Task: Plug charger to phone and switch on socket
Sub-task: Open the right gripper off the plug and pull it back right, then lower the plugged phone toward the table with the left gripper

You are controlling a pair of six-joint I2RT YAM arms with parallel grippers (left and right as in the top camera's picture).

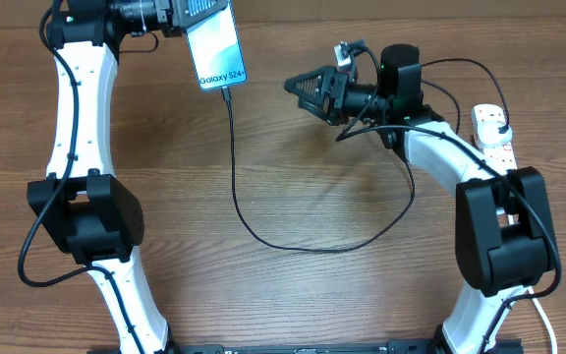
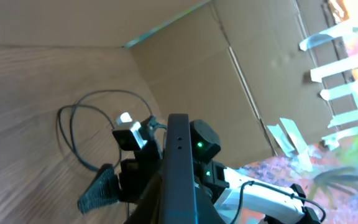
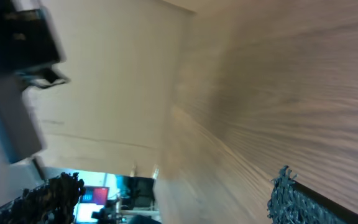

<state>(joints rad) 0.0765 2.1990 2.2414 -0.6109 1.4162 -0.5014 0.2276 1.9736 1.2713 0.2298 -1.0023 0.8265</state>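
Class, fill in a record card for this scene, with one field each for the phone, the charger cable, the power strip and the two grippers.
phone: phone, screen lit, held at the far side of the table
left gripper: left gripper shut on the phone's top end
charger cable: black charger cable, tip at the phone's lower edge, seemingly plugged in; loops across the table towards the right arm
right gripper: right gripper open, empty, to the right of the phone
power strip: white power strip, partly hidden by the right arm; switch state cannot be told
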